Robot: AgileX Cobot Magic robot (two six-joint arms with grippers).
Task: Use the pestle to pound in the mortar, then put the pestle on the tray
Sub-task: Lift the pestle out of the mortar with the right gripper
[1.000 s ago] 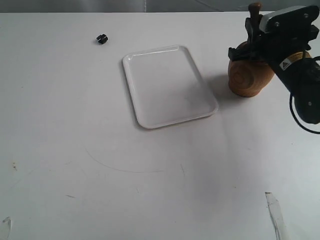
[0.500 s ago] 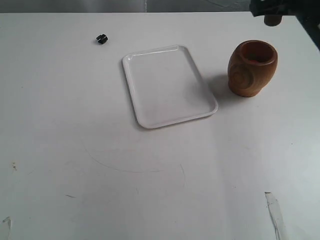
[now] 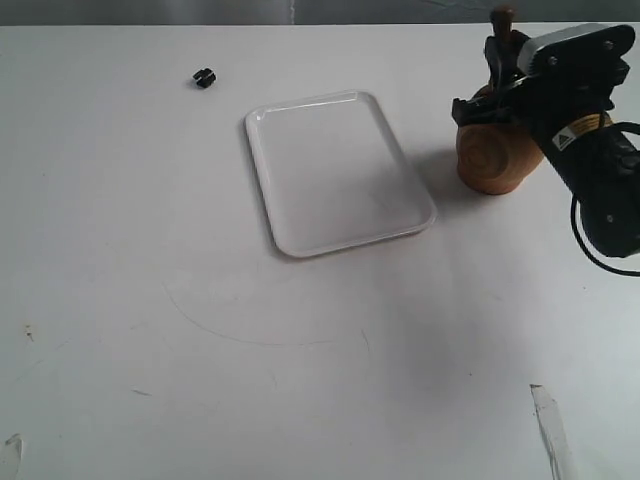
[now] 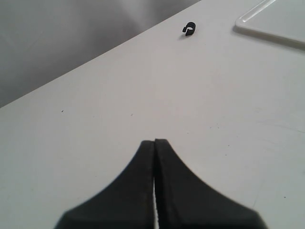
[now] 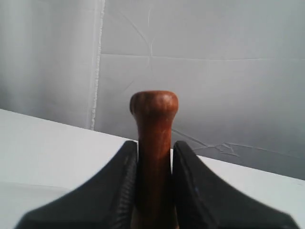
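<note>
The light-brown wooden mortar (image 3: 490, 155) stands on the table at the far right, partly covered by my right arm. My right gripper (image 3: 503, 75) is down over its mouth, shut on the dark reddish-brown pestle (image 3: 502, 22), whose knob sticks up above the fingers. In the right wrist view the pestle (image 5: 154, 143) is upright and clamped in my right gripper (image 5: 155, 150); its thick end is hidden. The white tray (image 3: 337, 170) lies flat to the left of the mortar, with nothing on it. My left gripper (image 4: 155, 141) is shut and holds nothing; it is not seen in the exterior view.
A small black clip (image 3: 204, 77) lies on the table at the back left, also in the left wrist view as the clip (image 4: 189, 29). A corner of the tray (image 4: 274, 21) shows there too. A strip of clear tape (image 3: 551, 425) sits near the front right.
Half a second ago my right gripper was lifted up to the top edge of the view with the pestle and the mortar stood uncovered. Now it has come back down with the pestle over the mortar.
</note>
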